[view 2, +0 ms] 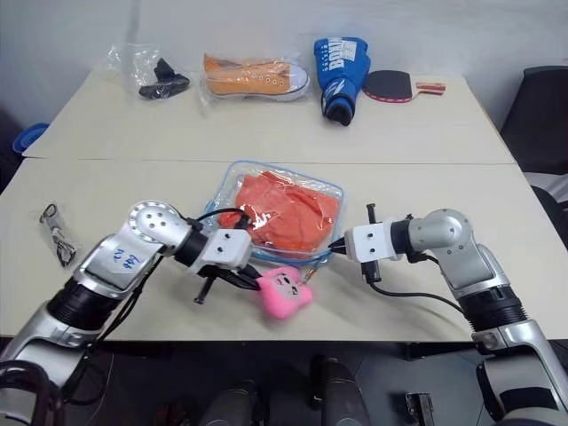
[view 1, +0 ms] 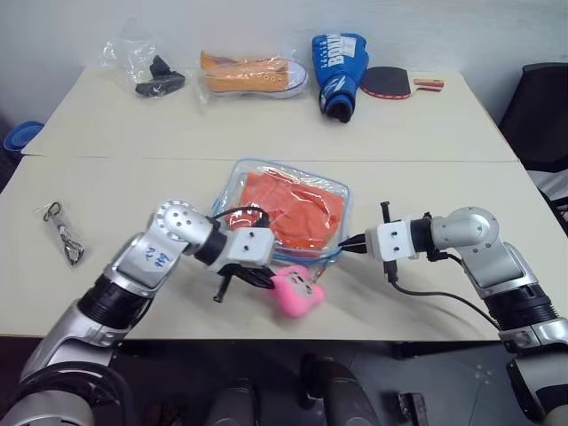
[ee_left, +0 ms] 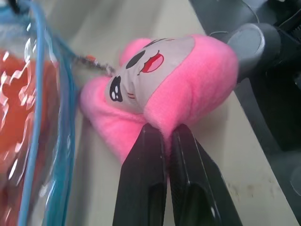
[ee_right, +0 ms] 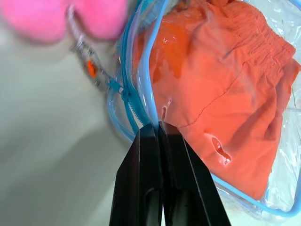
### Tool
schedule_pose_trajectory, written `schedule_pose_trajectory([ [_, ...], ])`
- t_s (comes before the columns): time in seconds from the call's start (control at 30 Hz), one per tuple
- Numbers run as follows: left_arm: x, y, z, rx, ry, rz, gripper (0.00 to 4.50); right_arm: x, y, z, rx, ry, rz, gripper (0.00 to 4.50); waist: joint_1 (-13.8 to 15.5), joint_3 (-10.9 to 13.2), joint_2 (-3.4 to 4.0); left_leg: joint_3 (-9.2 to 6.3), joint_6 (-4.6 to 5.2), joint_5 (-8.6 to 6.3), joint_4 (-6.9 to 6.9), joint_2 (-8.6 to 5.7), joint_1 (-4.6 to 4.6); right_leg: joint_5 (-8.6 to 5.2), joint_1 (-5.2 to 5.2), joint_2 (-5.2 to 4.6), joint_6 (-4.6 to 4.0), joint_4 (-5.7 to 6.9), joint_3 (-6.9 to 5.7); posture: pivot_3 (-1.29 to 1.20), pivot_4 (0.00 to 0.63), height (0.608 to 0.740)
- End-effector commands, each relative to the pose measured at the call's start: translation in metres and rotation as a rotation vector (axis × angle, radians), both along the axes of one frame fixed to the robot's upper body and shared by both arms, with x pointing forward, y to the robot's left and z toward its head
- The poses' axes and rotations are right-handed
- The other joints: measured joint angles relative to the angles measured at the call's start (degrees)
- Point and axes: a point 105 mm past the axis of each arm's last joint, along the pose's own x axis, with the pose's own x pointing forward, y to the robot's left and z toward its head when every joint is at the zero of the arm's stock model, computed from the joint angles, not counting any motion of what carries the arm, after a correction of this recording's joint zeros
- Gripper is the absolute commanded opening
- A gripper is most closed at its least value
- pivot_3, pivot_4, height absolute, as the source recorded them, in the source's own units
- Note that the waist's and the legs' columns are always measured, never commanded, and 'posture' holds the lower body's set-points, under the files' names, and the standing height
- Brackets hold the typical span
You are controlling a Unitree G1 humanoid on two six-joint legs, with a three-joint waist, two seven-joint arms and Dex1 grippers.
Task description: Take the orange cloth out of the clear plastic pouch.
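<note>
**Orange cloth sitting inside the pouch, right pincer pinching its near right edge, left pincer pinching the pink plush**

Orange cloth [view 1: 295, 211] is lying wrinkled and folded inside the clear pouch [view 1: 333, 191], which is resting flat on the desk [view 1: 106, 191] near its front edge, with the blue trim running around it. The cloth is sitting wholly within the pouch, between the two pincers and a little beyond them.

Left pincer [ee_left: 162, 136] is reaching in from the left, its fingers pressed together and nipping the edge of the pink plush [view 1: 296, 291], which is lying on the desk just in front of the pouch's near edge. A short chain is linking the plush to the blue zipper, as the left wrist view is showing. The cloth is lying just beyond this pincer, behind the trim.

Right pincer [ee_right: 157, 127] is coming in from the right, its fingers closed tight on the pouch's near right edge, right at the blue trim beside the zipper. The cloth is lying directly past the fingertips, under the clear film, touching or almost touching the pinched rim; I cannot tell which.

Across the far desk, well apart from the pouch, are lying a thin bag [view 1: 146, 67] with a black item, an orange sneaker [view 1: 253, 75], a blue glove [view 1: 339, 62] and a paddle [view 1: 390, 82]. A small clip [view 1: 64, 232] is lying at the left side of the near desk.
</note>
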Motion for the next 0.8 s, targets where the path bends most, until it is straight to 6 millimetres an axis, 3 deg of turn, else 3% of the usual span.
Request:
schedule_pose_trajectory([
  [0.03,-0.003,0.021,0.014,-0.004,-0.048,0.05,0.0,0.002,-0.01,0.012,0.008,-0.049,-0.018,0.03,0.07,0.01,0.0,0.0,0.0,0.0,0.0,0.0,-0.01,0.0,0.0,0.0,0.0,-0.01,-0.01,0.0,0.15,0.74],
  [0.43,0.004,0.128,0.04,0.021,-0.123,0.449,0.0,0.001,-0.026,0.008,-0.025,-0.062,-0.024,0.03,0.16,0.02,0.03,-0.04,0.05,-0.03,0.0,-0.01,-0.03,-0.01,-0.01,-0.05,-0.02,-0.05,-0.05,0.0,0.15,0.74],
  [0.7,0.03,0.237,0.043,0.087,-0.226,0.843,0.0,0.0,-0.032,0.014,-0.028,-0.066,-0.015,0.03,0.08,0.04,0.06,0.0,0.07,-0.04,-0.05,0.0,-0.02,-0.03,-0.05,-0.04,-0.04,-0.03,-0.1,0.0,0.15,0.74],
  [0.8,0.037,0.234,0.04,0.043,-0.214,0.838,0.0,-0.002,-0.029,0.015,-0.006,-0.049,-0.006,0.03,0.11,0.04,0.07,0.02,0.1,-0.05,-0.05,0.0,-0.04,-0.02,-0.05,-0.05,-0.04,-0.02,-0.14,0.0,0.15,0.74],
])
